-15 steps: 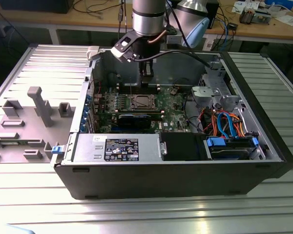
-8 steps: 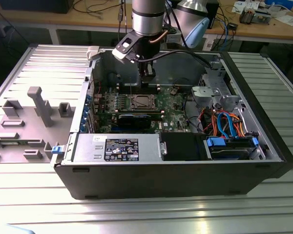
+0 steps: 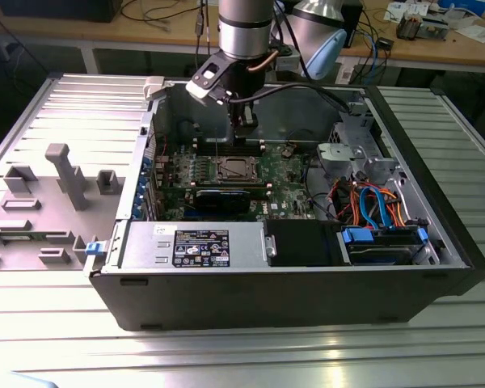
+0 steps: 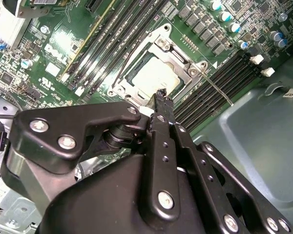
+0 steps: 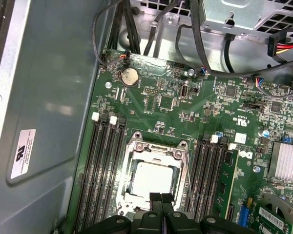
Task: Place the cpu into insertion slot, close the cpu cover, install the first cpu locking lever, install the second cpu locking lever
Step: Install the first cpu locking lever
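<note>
Ribbed aluminium forms the table (image 3: pixel 242 356), which carries one open black computer case (image 3: pixel 267 303) lying on its side. Nearest inside the case sit one silver-grey power supply (image 3: pixel 194 242) with a label, one black box (image 3: pixel 299 242) beside it, and one blue drive caddy (image 3: pixel 384 242) toward the exterior view's right. Orange and blue cables (image 3: pixel 372 202) loop behind the caddy. Farther in lies the green motherboard (image 3: pixel 287 182) with two banks of long black memory slots (image 5: pixel 105 170). Between the banks is the insertion slot (image 5: pixel 158 145), a small square socket with a silvery rim. One cpu (image 5: pixel 154 178), a flat square chip with a pale metal top, rests in that socket. The cpu cover (image 5: pixel 126 185), a thin silvery window frame, lies flat around it. One thin silvery locking lever (image 4: pixel 219 90) angles out across the neighbouring slots. The black gripper (image 5: pixel 161 199) hangs over the socket's edge, its jaws pressed together on nothing. To its right in the exterior view sits one round silver coin cell (image 5: pixel 130 76).
</note>
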{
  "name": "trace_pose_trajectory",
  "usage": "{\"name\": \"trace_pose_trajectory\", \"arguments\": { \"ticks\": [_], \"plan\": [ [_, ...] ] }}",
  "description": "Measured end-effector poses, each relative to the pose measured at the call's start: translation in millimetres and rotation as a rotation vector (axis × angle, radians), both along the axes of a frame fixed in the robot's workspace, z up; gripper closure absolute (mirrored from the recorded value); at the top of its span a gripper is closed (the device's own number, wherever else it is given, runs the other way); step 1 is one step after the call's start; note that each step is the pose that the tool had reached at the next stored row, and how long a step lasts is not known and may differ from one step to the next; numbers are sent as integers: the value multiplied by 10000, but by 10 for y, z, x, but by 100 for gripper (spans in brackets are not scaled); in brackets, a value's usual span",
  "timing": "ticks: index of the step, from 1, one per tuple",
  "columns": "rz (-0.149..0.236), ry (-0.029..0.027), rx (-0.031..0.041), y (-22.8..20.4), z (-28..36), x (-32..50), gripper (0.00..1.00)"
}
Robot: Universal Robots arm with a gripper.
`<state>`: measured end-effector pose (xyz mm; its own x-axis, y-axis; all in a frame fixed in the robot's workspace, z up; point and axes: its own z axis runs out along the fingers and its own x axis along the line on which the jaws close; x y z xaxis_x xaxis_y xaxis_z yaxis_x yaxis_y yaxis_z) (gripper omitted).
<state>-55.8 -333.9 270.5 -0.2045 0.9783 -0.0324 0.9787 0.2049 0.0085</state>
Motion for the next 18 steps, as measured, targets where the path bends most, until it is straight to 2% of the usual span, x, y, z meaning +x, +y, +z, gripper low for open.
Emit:
{"name": "trace_pose_trajectory", "arguments": {
  "ticks": [4, 9, 12, 15, 18],
  "plan": [
    [81, 0, 0, 0, 0, 0, 89],
    [732, 0, 0, 0, 0, -2, 89],
    [1403, 0, 0, 0, 0, -2, 89],
    [2807, 0, 0, 0, -1, -2, 89],
    [2970, 0, 0, 0, 29, -3, 89]
  ]
}}
